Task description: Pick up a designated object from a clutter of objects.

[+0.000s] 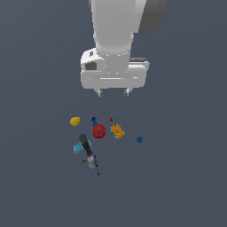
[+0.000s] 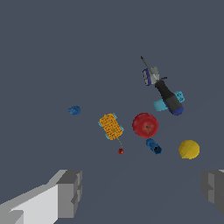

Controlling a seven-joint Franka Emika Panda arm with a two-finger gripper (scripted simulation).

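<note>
Gripper [image 1: 112,92] hangs wide open and empty above the clutter; blue rod [image 2: 153,146] lies beside red ball [image 2: 145,125].

My claw [image 1: 113,93] is white with grey fingertips [image 2: 70,193]. Below it: a dark-blue rod [image 2: 153,146], a red ball [image 2: 145,125], a yellow lump [image 2: 189,149], an orange-yellow dotted block [image 2: 110,126], a cyan block [image 1: 80,147], all on a slate-grey tabletop [image 1: 177,177].

Small dark-blue stubby rod [image 2: 153,146] [image 1: 94,119], lying flat, between red ball [image 2: 145,124] and yellow lump [image 2: 189,149]
</note>
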